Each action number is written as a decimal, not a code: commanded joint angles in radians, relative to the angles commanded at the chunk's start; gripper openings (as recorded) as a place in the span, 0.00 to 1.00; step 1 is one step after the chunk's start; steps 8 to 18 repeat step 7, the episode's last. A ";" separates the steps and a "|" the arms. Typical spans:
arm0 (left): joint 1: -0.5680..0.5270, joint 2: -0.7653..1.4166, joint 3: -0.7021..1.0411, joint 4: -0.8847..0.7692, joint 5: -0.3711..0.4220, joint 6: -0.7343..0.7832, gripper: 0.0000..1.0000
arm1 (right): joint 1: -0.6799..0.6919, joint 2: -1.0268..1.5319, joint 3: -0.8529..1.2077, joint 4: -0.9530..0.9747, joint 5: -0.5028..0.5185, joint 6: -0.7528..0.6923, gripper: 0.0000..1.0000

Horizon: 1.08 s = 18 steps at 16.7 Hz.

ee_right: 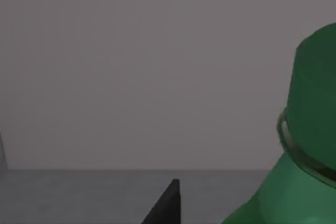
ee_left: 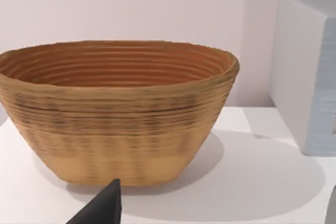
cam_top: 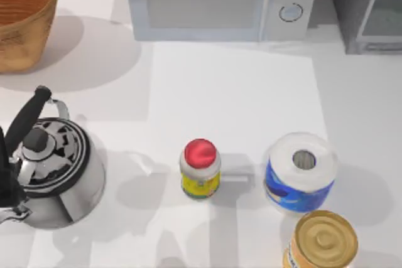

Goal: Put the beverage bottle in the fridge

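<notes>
Top view shows one white table [cam_top: 232, 86], and along its far edge stand one white microwave [cam_top: 220, 1] with two round knobs and, to its right at the far right corner, one dark grey fridge [cam_top: 367, 7] with a pale-framed glass door. One woven basket [cam_top: 22, 17] sits at the far left, and one steel kettle [cam_top: 53, 167] with a black handle stands near the left edge. On the near right I count one paper roll [cam_top: 301, 171] with a blue wrapper, one tin can [cam_top: 321, 240] just nearer than it, and one red-capped bottle [cam_top: 200, 169] with a yellow label to the roll's left. My right wrist camera looks at plain grey walls and floor, with one beverage bottle [ee_right: 299, 145], bright green, close against the lens, beside one dark fingertip [ee_right: 168, 205]; whether my right gripper clamps it I cannot tell. My left wrist camera faces the basket, one dark fingertip [ee_left: 102, 208] in front; that gripper's state I cannot tell either.
</notes>
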 joint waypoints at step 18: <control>0.000 0.000 0.000 0.000 0.000 0.000 1.00 | 0.000 0.000 0.000 0.000 0.000 0.000 1.00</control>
